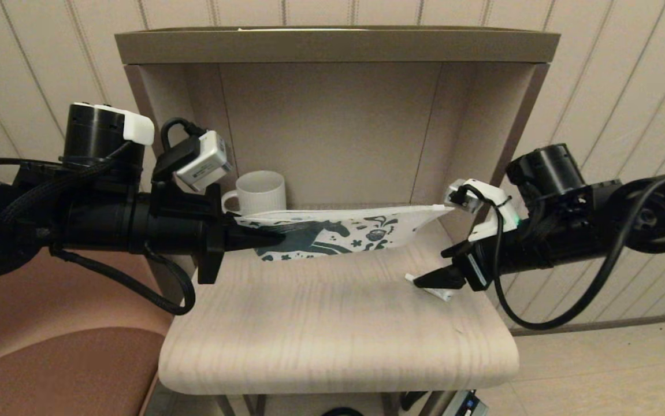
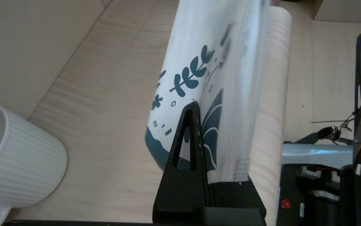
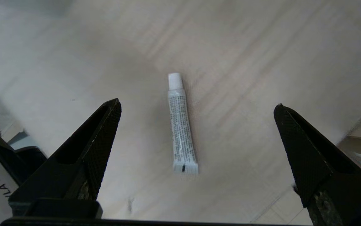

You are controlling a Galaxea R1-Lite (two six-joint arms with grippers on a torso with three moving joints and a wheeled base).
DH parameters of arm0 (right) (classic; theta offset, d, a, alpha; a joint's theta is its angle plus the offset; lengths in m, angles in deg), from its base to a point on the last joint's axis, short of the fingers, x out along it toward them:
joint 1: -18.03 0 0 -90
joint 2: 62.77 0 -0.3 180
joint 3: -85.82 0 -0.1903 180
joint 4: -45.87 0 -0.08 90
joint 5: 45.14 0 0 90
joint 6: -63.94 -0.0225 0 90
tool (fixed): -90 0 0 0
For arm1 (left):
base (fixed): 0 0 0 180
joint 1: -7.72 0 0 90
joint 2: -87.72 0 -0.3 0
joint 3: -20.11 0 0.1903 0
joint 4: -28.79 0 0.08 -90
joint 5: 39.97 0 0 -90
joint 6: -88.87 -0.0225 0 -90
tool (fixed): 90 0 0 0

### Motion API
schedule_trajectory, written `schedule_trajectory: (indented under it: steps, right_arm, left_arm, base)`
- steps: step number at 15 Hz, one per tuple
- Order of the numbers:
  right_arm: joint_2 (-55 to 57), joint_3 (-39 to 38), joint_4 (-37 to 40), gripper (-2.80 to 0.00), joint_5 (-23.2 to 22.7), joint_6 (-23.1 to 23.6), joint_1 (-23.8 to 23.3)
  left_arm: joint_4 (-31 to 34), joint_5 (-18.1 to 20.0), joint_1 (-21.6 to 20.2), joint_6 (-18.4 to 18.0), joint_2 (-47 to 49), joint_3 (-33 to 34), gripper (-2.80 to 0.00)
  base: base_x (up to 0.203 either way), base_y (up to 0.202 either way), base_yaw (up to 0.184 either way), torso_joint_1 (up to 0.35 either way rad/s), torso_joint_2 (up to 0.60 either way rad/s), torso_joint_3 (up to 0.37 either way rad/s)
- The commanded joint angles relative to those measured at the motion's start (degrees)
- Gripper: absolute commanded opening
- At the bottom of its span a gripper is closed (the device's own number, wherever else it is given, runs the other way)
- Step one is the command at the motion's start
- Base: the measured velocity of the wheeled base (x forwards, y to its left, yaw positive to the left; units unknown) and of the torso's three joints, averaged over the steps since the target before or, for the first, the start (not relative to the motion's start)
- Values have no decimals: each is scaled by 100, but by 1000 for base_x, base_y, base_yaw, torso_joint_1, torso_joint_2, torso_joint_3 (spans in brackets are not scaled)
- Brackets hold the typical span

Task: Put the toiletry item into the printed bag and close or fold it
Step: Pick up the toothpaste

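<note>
A: How should the right gripper point(image 3: 196, 106) take the toiletry item point(image 3: 182, 125)?

B: Its fingers are spread wide, straddling the tube at lower right on the table point(image 1: 332, 341); it should descend centred and pinch mid-body.

A: And farther back?

B: The left gripper point(image 2: 199, 125) is clamped on the printed bag point(image 1: 338, 231), mid-frame; its mouth seems to face up. It's white, teal horse, before the mug point(image 1: 260, 192).
</note>
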Motion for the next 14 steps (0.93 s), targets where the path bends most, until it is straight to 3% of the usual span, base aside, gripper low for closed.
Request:
schedule_trajectory:
  steps: [1,12,13,14]
  right_arm:
    - [158,-34,0,0,-8,11,36]
    - [172,-219,-206,0,162,75,101]
    - [179,-241,-206,-245,168,93,102]
    - [179,-291,-206,-280,168,153,111]
  left_arm:
    - [-3,27,-2,-28,14,20,-280]
    - [-3,36,-2,-37,41,30,-280]
    - [-3,36,-2,-37,23,30,-280]
    - [-3,45,-2,-37,23,30,-280]
  base:
    - [0,0,0,0,0,0]
    - [0,0,0,0,0,0]
    - [0,0,0,0,0,0]
    - [0,0,0,0,0,0]
